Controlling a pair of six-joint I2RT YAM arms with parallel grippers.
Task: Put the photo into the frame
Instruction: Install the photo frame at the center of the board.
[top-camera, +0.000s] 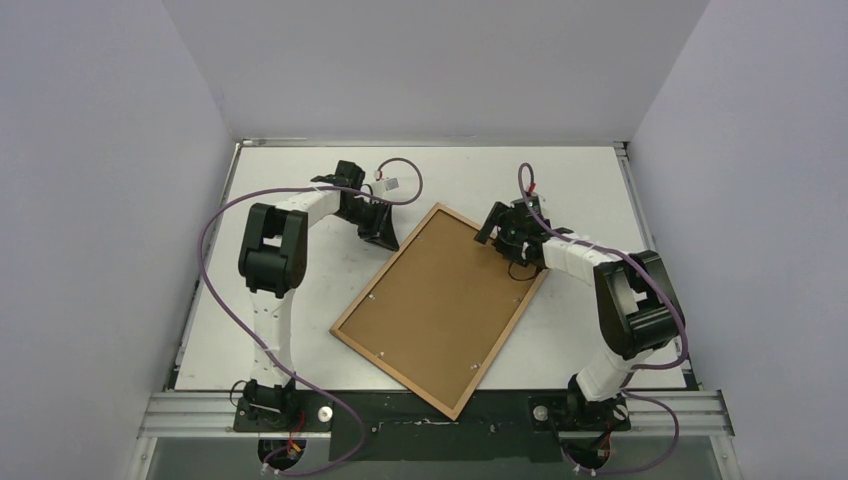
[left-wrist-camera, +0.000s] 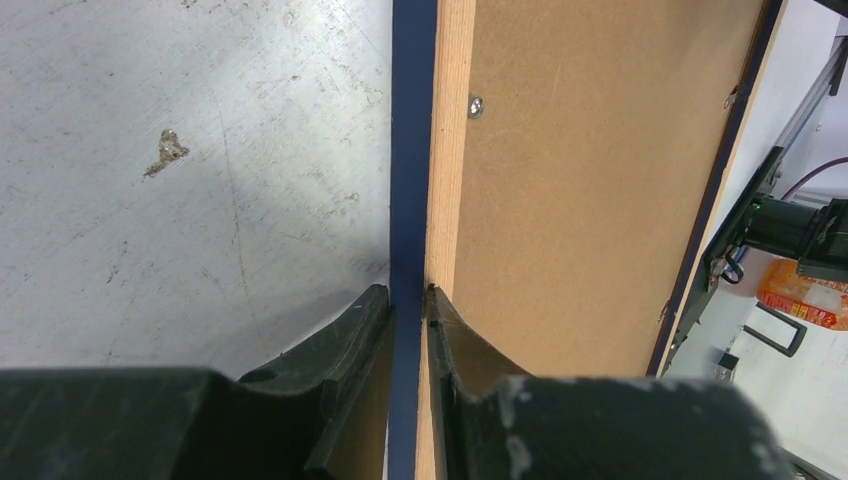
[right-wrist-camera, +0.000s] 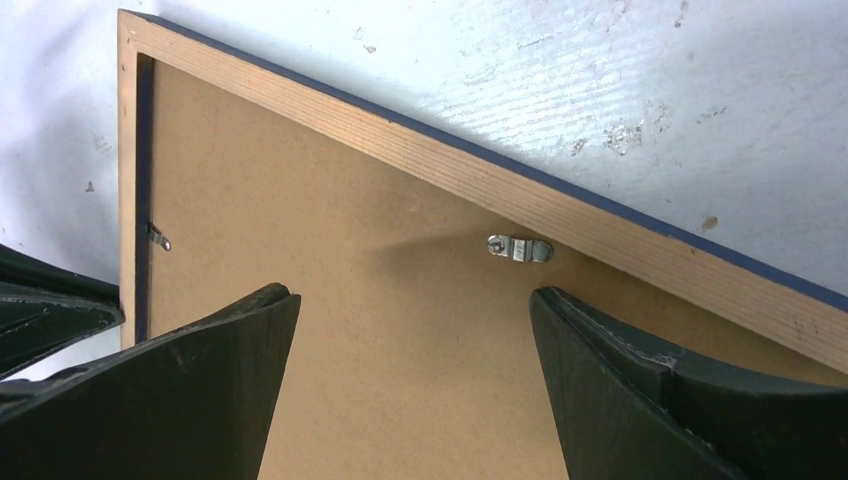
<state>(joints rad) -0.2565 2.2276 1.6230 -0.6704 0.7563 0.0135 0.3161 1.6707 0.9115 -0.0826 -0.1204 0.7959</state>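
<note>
Frame (left-wrist-camera: 452, 200) edge pinched in left tool (left-wrist-camera: 410, 300); right tool (right-wrist-camera: 412, 298) wide over backing (right-wrist-camera: 350, 240).

Left gripper (left-wrist-camera: 410, 297) narrow, right gripper (right-wrist-camera: 412, 300) wide.

- The jaws sit one on each side of the frame's (left-wrist-camera: 411, 150) rim, closed against it.
- Between the jaws: the rim's dark blue face and its light wood strip.
- Right of the jaws: brown backing board (left-wrist-camera: 580, 200) with a small metal clip (left-wrist-camera: 475, 105).
- Left of the jaws: scratched white surface (left-wrist-camera: 200, 200).
</note>
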